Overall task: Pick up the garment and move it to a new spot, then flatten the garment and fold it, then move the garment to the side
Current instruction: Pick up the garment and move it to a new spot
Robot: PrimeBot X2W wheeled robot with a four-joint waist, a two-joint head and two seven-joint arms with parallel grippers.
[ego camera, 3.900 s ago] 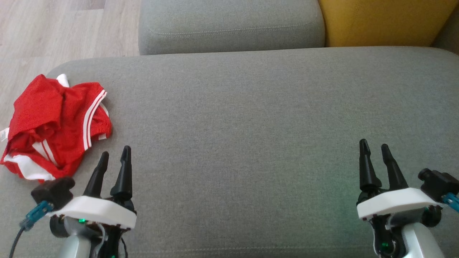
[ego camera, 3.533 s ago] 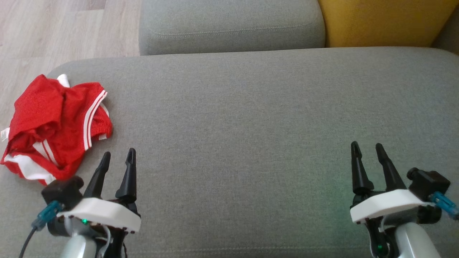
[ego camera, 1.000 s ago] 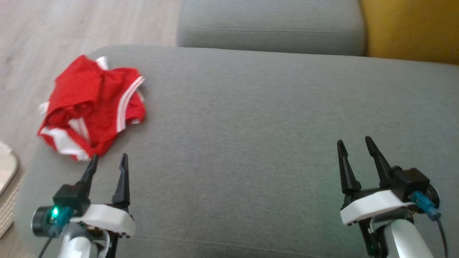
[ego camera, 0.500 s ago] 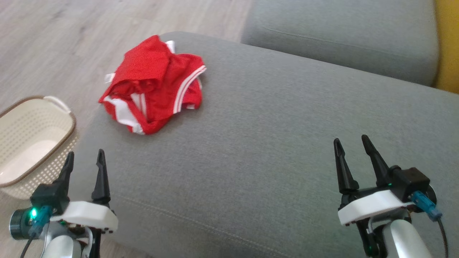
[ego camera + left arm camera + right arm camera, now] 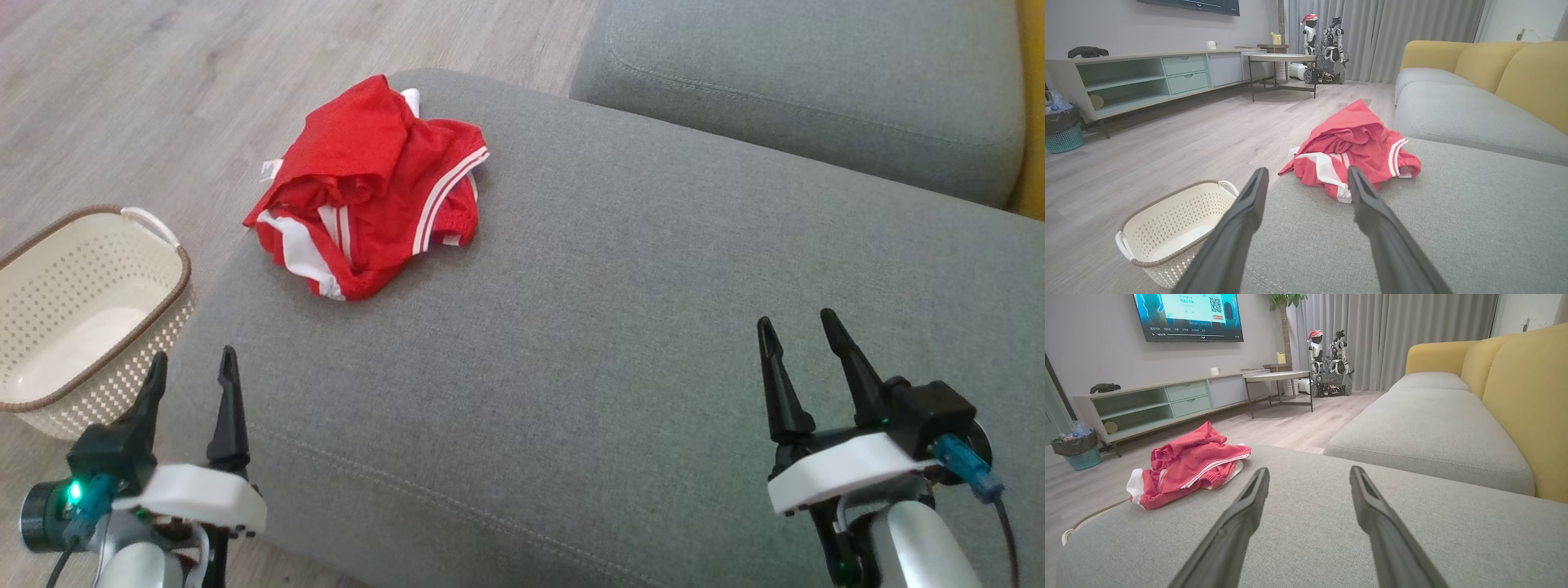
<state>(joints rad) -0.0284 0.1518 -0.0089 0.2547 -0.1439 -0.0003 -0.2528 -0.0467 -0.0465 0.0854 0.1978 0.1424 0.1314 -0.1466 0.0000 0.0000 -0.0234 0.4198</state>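
Observation:
The garment [image 5: 367,192] is a crumpled red piece with white stripes, lying at the far left corner of the grey sofa cushion [image 5: 620,327]. In the left wrist view the garment [image 5: 1355,151] sits straight ahead, beyond the fingers. The right wrist view has the garment [image 5: 1188,467] off to the left. My left gripper [image 5: 192,363] hovers open at the cushion's near left edge, well short of the garment, holding nothing. My right gripper [image 5: 796,322] stands open over the cushion's near right part, also holding nothing.
A cream perforated basket [image 5: 90,269] with a brown rim stands on the wooden floor [image 5: 163,98] left of the cushion. A second grey cushion [image 5: 816,82] and a yellow sofa back [image 5: 1527,388] lie beyond. A round side table [image 5: 1282,59] and a low cabinet [image 5: 1147,77] are farther off.
The camera has turned left, so the garment sits more toward the middle and the basket has come into view. Both grippers have stayed open.

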